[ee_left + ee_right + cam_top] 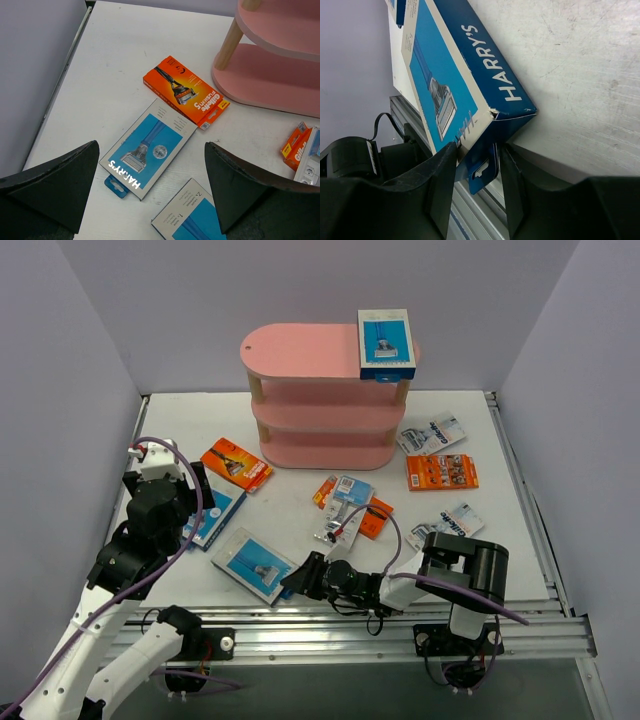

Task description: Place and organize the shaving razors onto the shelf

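Pink shelf [300,355] is carrying one blue-and-white box [386,343] at its top board's right end. Right gripper [476,150] is straddling the near box [470,65] by its tab end, jaws narrow; cannot tell if clamped. Left gripper [151,146] is hanging spread wide.

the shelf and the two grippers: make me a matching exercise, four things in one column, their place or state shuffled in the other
Things
1 left gripper
2 right gripper
3 shelf
4 rightmost orange card

Places or states
a one blue box lies on its top board
b straddles the hang-tab end of a Harry's box
c flat on the table, right of the shelf
d jaws wide open above a second Harry's box

Pairs: 1-d, 2-b, 3-a, 4-c
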### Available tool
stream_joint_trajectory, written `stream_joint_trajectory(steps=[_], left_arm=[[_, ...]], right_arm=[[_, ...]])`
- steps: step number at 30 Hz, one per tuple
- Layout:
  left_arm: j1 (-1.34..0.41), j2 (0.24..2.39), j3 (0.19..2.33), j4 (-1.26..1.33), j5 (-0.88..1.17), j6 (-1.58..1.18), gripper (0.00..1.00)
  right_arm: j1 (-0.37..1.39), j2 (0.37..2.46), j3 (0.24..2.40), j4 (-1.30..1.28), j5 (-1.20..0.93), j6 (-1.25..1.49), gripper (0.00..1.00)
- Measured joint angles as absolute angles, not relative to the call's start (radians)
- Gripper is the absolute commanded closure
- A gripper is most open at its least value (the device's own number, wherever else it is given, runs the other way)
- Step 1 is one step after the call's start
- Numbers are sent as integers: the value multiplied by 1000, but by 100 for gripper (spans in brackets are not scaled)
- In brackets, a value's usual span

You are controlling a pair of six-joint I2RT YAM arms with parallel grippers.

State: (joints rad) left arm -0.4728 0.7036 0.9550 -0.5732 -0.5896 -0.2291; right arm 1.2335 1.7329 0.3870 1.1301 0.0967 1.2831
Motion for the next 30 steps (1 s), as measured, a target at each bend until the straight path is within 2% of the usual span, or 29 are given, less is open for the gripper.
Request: stream_joint_trajectory(steps=[2,6,10,18,30], left_arm=[[-473,704,955,-573,-590,-229,5],[-476,704,955,-573,-589,-229,5],[-477,704,955,-573,-590,-229,5],[-477,704,955,-573,-590,-229,5],[-485,704,955,-574,-590,-229,5]], right_arm=[[1234,1733,387,1135,96,1286,73],[1233,1733,387,1151,93,1296,89],[1233,1733,387,1152,88,1299,99],[1231,1712,388,1122,86,1301,100],[1176,1570,423,944,86,1267,100]])
